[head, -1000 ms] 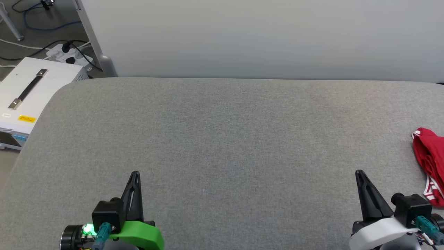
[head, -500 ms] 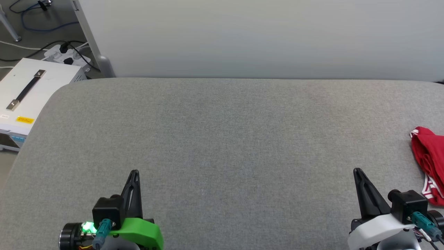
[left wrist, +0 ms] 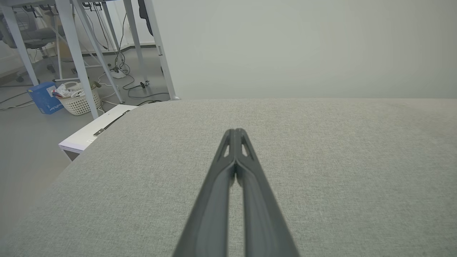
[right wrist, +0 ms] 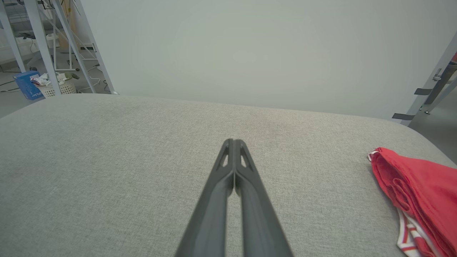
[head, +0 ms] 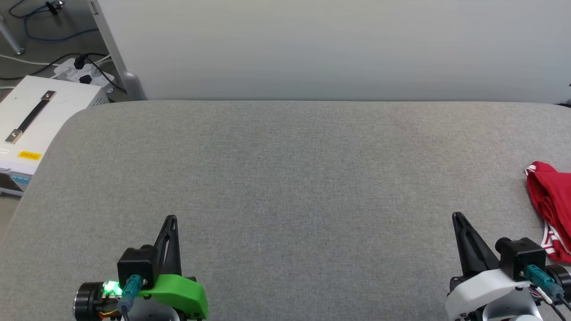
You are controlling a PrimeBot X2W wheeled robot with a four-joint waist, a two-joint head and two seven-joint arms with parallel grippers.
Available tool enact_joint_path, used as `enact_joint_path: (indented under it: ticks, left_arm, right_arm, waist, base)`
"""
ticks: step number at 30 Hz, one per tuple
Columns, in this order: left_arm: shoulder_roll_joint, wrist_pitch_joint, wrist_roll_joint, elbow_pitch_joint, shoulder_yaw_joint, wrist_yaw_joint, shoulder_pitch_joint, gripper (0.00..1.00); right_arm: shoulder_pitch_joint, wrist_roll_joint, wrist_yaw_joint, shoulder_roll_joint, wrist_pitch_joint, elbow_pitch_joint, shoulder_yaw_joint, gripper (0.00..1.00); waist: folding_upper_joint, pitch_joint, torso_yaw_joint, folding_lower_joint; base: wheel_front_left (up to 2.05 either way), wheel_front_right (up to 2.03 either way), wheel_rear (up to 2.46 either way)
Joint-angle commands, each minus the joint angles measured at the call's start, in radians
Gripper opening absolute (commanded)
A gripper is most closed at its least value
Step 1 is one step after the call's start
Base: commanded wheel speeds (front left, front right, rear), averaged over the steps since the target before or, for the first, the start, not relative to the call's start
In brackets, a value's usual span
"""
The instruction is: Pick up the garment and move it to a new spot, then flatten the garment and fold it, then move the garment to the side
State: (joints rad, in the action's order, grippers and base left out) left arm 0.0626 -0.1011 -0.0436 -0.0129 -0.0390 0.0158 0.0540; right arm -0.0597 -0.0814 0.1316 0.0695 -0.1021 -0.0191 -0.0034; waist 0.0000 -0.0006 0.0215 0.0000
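Garment [head: 551, 200] lies bunched on the table's R edge, about midway btw. its near & far sides. It's red, w/ a strip of red-white striped trim showing at the end nearest me. The head view cuts it off, so I can't tell how far it runs past that edge. The letters & number aren't readable in this heap. Nothing of mine touches it.

The table [head: 285, 178] is a grey cloth-covered top w/ rounded corners.

My left gripper [head: 171, 221] is over the table's near-L part, fingers clenched tip to tip w/ nothing btw. them. A green housing sits behind it & a green light glows at the wrist. My right gripper [head: 457, 219] is over the table's near-R part, likewise pressed closed on nothing, w/ a white housing behind it. The garment is near it, further toward the table's R edge, clearly apart. Neither set of tips touches the cloth; both hang above it, can't tell how far.

A pale partition [head: 334, 44] stands along the table's far edge. Off the table's far-L corner, lower down, is a white box [head: 40, 116] w/ a black strap handle & yellow label. Beyond it is a power strip [head: 82, 69] w/ black plugs. Further off that side, the L wrist view shows a white basket [left wrist: 80, 103] & a blue box [left wrist: 43, 101] by metal legs [left wrist: 76, 53].
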Motion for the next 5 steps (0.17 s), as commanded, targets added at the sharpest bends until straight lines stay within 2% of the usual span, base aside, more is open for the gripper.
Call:
enact_joint_path:
  ticks: [1, 5]
  left_arm:
    - [-0.005, 0.006, 0.008, 0.004, 0.005, -0.005, -0.020, 0.00]
    - [-0.006, 0.014, 0.011, 0.005, 0.008, -0.006, -0.023, 0.00]
  right_arm:
    - [0.018, 0.014, -0.001, -0.003, 0.006, 0.008, 0.000, 0.00]
    - [0.021, 0.019, -0.001, -0.004, 0.015, 0.009, 0.001, 0.00]
  waist:
    - [0.0000, 0.000, -0.001, 0.0000]
    - [0.0000, 0.000, -0.002, 0.0000]
  base:
    - [0.00, 0.00, 0.00]
    - [0.00, 0.00, 0.00]
